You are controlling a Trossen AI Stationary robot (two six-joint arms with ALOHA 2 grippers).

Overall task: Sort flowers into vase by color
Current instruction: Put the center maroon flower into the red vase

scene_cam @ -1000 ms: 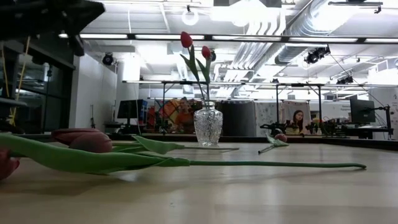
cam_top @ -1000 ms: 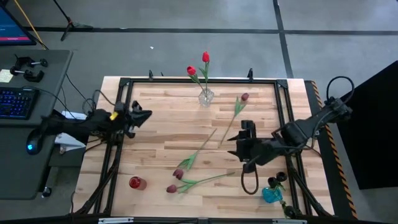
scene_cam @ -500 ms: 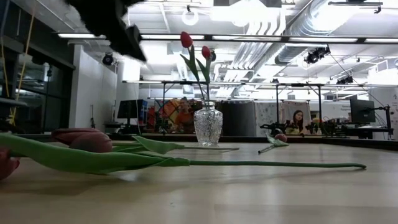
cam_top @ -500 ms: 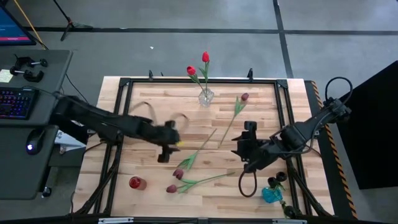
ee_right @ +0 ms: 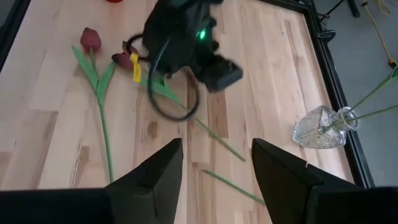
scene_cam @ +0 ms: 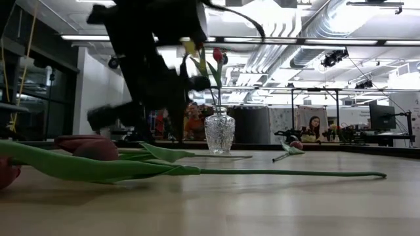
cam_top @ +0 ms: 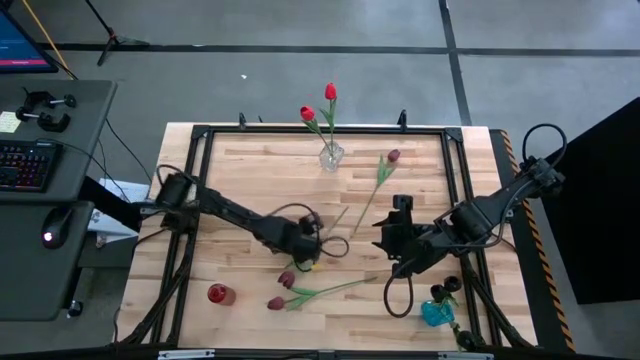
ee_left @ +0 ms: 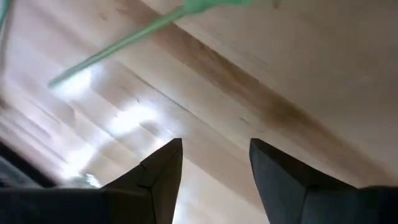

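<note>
My left gripper (cam_top: 303,255) (ee_left: 214,146) hangs open low over the middle of the table. Bare wood lies between its fingers, and a green stem (ee_left: 124,37) lies just beyond them. It stands above a maroon tulip (cam_top: 288,278) that lies flat on the wood. A second maroon tulip (cam_top: 275,302) lies nearer the front edge and a third (cam_top: 393,156) lies near the far edge. A clear glass vase (cam_top: 331,155) (ee_right: 323,127) at the far edge holds two red tulips (cam_top: 329,93). My right gripper (cam_top: 383,238) (ee_right: 216,149) waits open, raised right of centre.
A small red vase (cam_top: 220,294) stands near the front left and a blue vase (cam_top: 437,312) at the front right. A black frame (cam_top: 300,130) borders the table top. In the low view my left arm (scene_cam: 154,72) shows dark and blurred in front of the glass vase (scene_cam: 220,131).
My left arm has swung from the table's left edge toward the middle and come down over the lying tulips, with its wrist rolling on the way. The flowers and vases lie where they were.
</note>
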